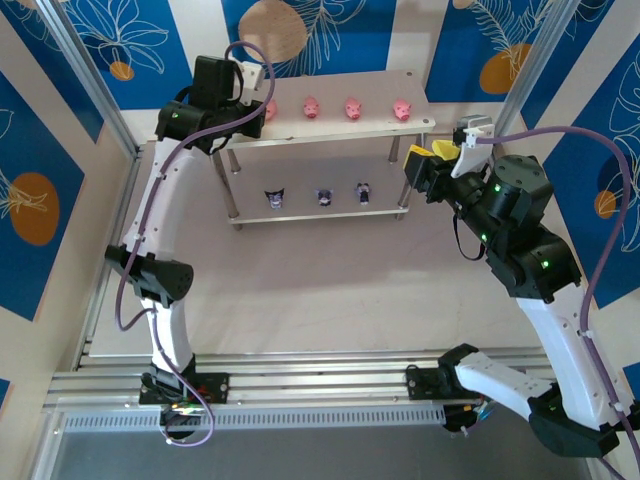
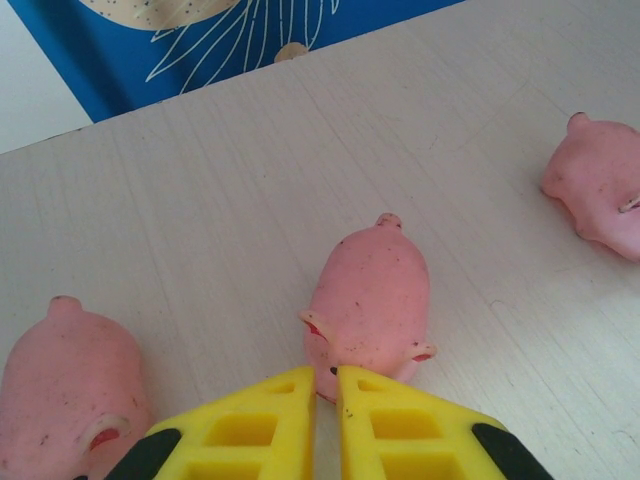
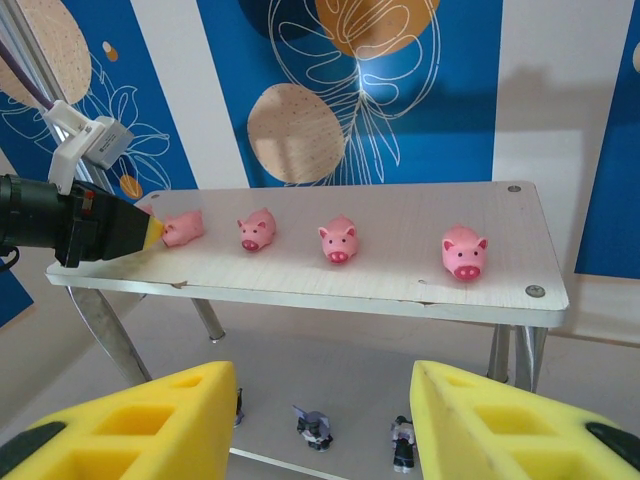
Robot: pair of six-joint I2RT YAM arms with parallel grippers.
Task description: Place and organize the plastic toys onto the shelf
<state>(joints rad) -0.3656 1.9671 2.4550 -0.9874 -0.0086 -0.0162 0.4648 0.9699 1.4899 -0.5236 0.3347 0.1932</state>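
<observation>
Blue panels with white leaf drawings [image 1: 330, 30] close in a pale table [image 1: 320, 290]. The left gripper [image 2: 325, 372] is clenched, its yellow fingers [image 2: 250, 425] nearly meeting. The tips sit right at the head of one pink pig [image 2: 370, 300] on the top board. Whether they pinch any part of it cannot be told. A second pig [image 2: 70, 390] lies close to the left of that pig, and a third [image 2: 600, 195] lies farther right. The left arm [image 1: 165, 250] climbs from its base along the table's left side, bends at the elbow and leans over the left end of the shelf [image 1: 340, 85], with the wrist turned toward the row.

The right gripper [image 3: 318, 368] is released, its jaws set wide apart with nothing between them. It hangs off the shelf's right end and faces along the boards. The right arm [image 1: 540, 270] rises from the lower right and folds back toward the shelf at its elbow.

The pink pigs stand spaced in a line along the top board. Three dark figurines [image 1: 324, 196] stand in a row on the lower board [image 1: 300, 214].
</observation>
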